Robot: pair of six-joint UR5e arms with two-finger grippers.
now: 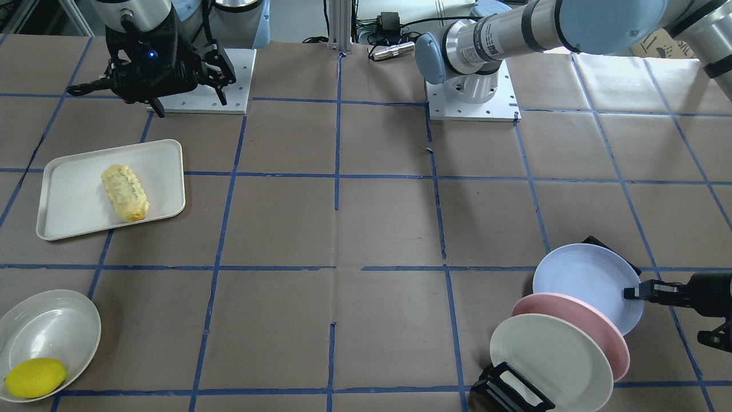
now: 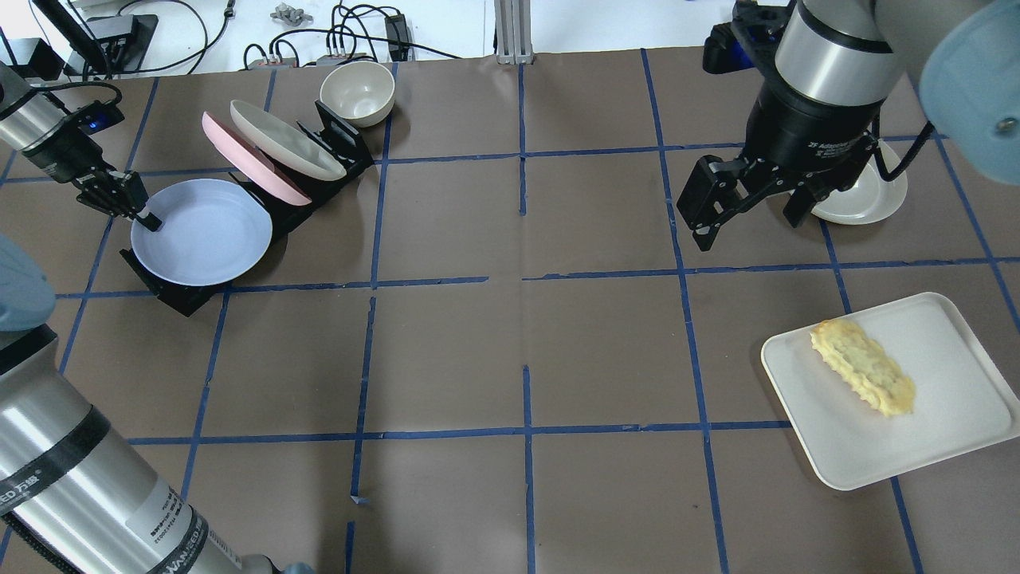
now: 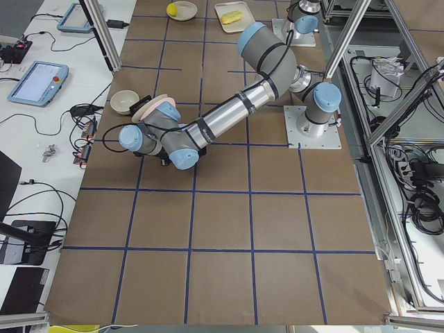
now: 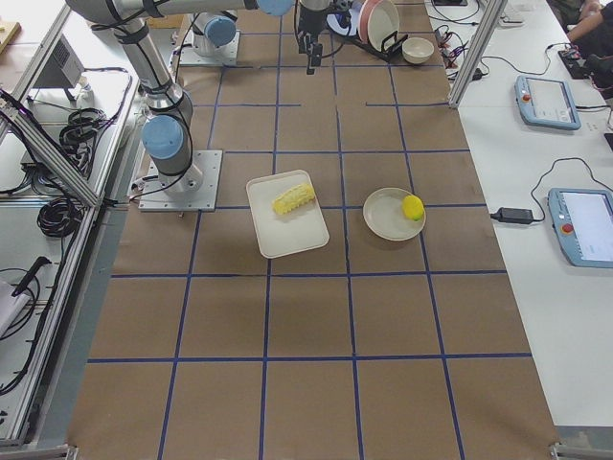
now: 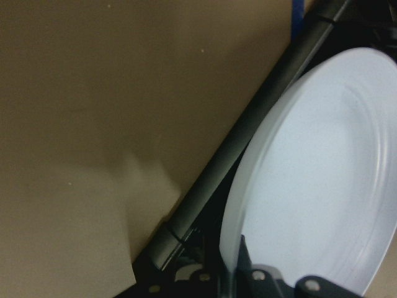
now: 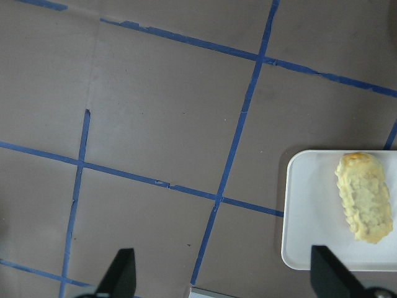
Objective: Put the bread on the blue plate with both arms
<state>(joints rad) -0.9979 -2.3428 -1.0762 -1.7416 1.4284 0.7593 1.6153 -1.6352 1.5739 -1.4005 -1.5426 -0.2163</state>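
Blue first: the pale blue round plate (image 2: pixel 209 239) sits tilted at the end of the black plate rack (image 2: pixel 179 299) that points toward my edge. That's on the table's left half, over toward the operators' edge. My left gripper (image 2: pixel 148 222) is pinching that plate's rim on the side toward the table's left end. Wrist cam shows one finger pad (image 5: pixel 279 282) against the plate's concave face, w/ the rim running down between the pads. Behind it in the same rack lean a pink round plate (image 2: pixel 239 155) and a cream-white round plate (image 2: pixel 287 143). A cream bowl (image 2: pixel 357 92) stands just beside the rack's other end.

Ridged pale-yellow bread loaf (image 2: pixel 863 377) lies on a cream-white rectangular tray (image 2: pixel 948 399), on the right half of the table, nearer my edge than the operators'. My right gripper (image 2: pixel 749 227) hangs above the table's right half w/ fingers spread wide, well apart from the tray. Closer to the operators' edge, a smooth yellow lemon (image 1: pixel 35 377) rests in a cream-white shallow dish (image 1: pixel 54 323), up against its rim.
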